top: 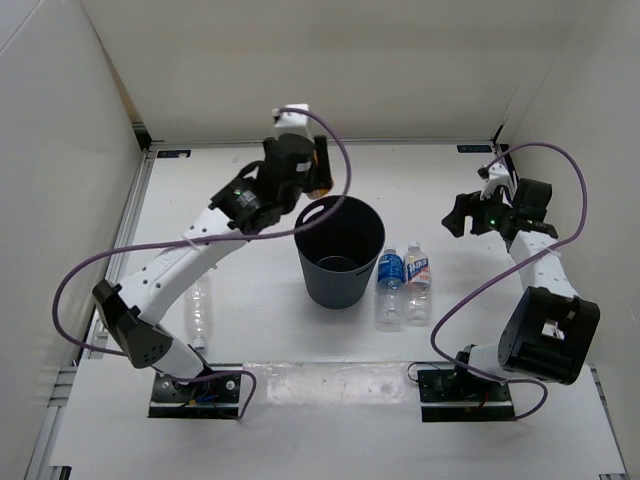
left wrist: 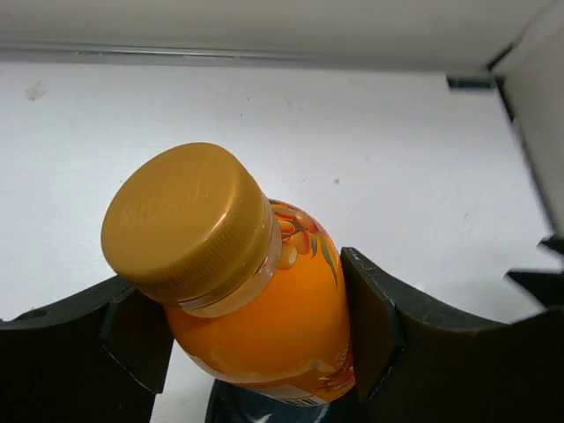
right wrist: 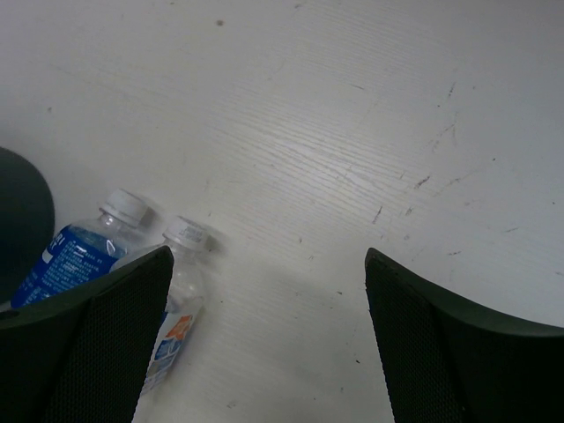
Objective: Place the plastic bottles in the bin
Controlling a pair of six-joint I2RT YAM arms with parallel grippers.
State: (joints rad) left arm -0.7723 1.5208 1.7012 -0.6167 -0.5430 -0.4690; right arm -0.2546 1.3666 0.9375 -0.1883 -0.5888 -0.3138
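Orange bottle (left wrist: 264, 308) is sitting gripped in the left gripper (left wrist: 256, 339), base hidden; right gripper (right wrist: 267, 260) is hanging open, empty, with blue-labelled bottle (right wrist: 75, 256) and white-labelled bottle (right wrist: 185, 282) lying partly cut off; overhead, orange one is hovering by the far rim of the bin (top: 335, 285), none seemingly binned, bin floor dim.

Orange bottle (left wrist: 264, 330), dark grey bin (top: 338, 285)

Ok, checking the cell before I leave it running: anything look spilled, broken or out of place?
Nothing spilled or broken. One oddity: a clear bottle lies alone under the left arm, apart from the blue-labelled bottle and white-labelled bottle beside the bin. The orange bottle sits tilted in the left claw.
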